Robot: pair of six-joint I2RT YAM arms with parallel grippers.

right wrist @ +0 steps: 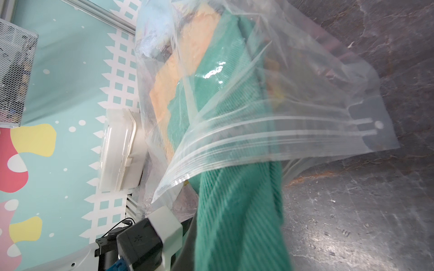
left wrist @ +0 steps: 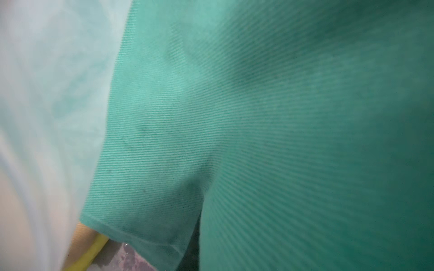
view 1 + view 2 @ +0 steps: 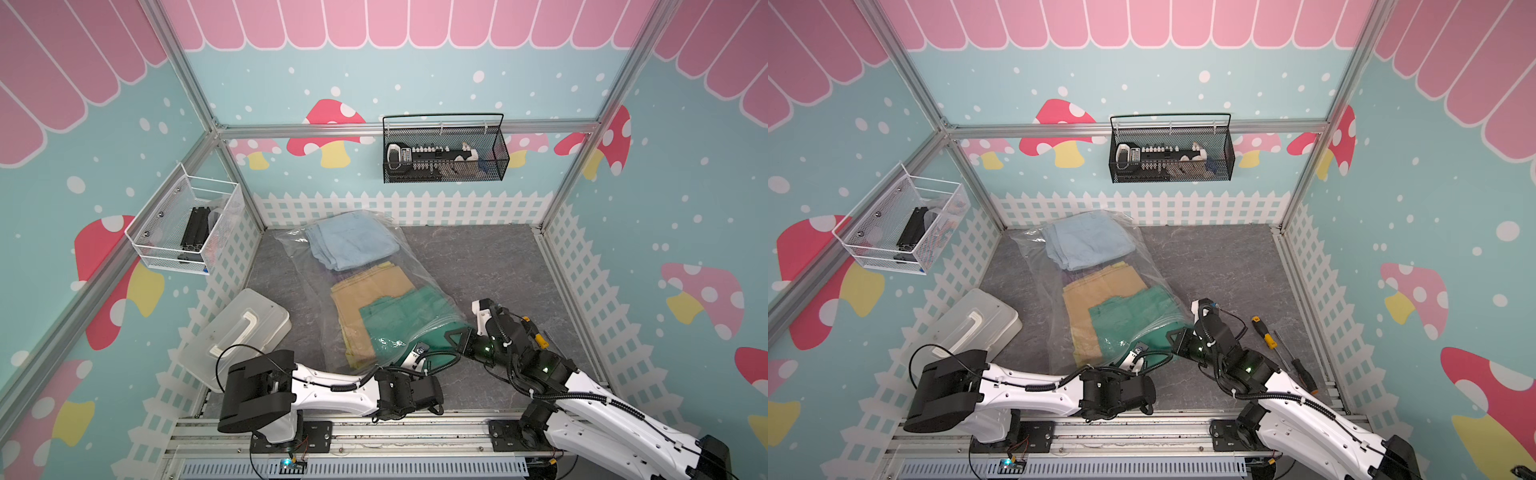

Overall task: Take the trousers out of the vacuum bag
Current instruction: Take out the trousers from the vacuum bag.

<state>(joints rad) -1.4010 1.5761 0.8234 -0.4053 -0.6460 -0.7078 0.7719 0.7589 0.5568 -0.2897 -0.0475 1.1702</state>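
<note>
Dark green trousers (image 3: 399,320) partly out of vacuum bag (image 3: 291,253) mouth, lower centre in both top views, pressed against left gripper (image 3: 423,351), grip there impossible to tell; right gripper (image 3: 454,335) clenched shut at mouth's right edge.

Left jaws hidden by green trousers (image 3: 395,320), cloth blurred close-up

The whole scene is being looked down on from high at the robot's side in both top views, facing the back wall (image 3: 415,83). The green trousers (image 2: 258,140) are being filmed at near contact by the left wrist camera, the vacuum bag (image 1: 293,131) closely by the right; both are being shared with the top views
</note>
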